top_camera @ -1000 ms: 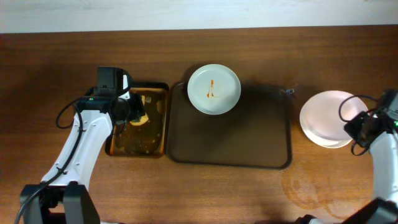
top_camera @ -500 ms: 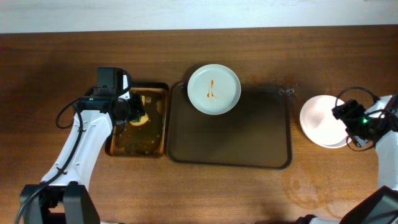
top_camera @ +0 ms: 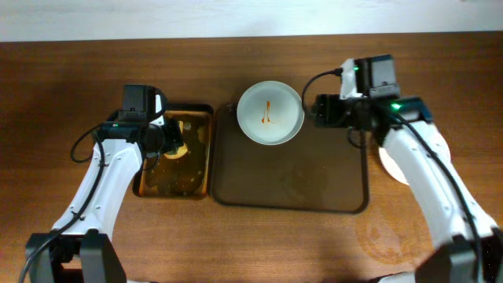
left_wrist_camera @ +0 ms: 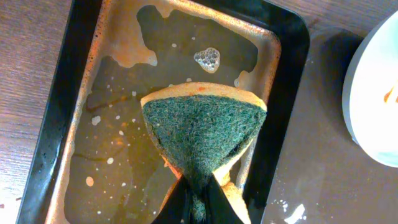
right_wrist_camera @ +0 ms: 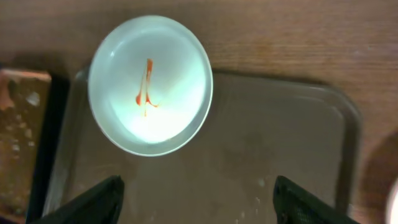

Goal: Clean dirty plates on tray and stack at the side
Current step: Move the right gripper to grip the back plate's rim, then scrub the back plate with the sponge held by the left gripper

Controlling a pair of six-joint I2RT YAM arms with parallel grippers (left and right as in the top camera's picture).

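A white plate [top_camera: 270,112] with an orange-red streak sits at the far left corner of the brown tray [top_camera: 314,177]. In the right wrist view this plate [right_wrist_camera: 149,84] lies ahead of my right gripper [right_wrist_camera: 199,202], which hovers open over the tray [right_wrist_camera: 273,137] with nothing between its fingers. Overhead, the right gripper [top_camera: 321,111] is just right of the plate. A stack of clean white plates [top_camera: 391,167] rests on the wood at the right, partly hidden by the right arm. My left gripper [left_wrist_camera: 198,206] is shut on a green-yellow sponge [left_wrist_camera: 202,127] over the small tray.
A narrow black tray [top_camera: 169,179] with amber liquid stands left of the brown tray, touching it. Its wet floor [left_wrist_camera: 106,130] shows foam spots. Bare wood-grain tabletop [top_camera: 47,94] surrounds both trays.
My right arm has left the plate stack at the right and swung left over the tray, beside the streaked plate, with its jaws now open. The left arm has not moved.
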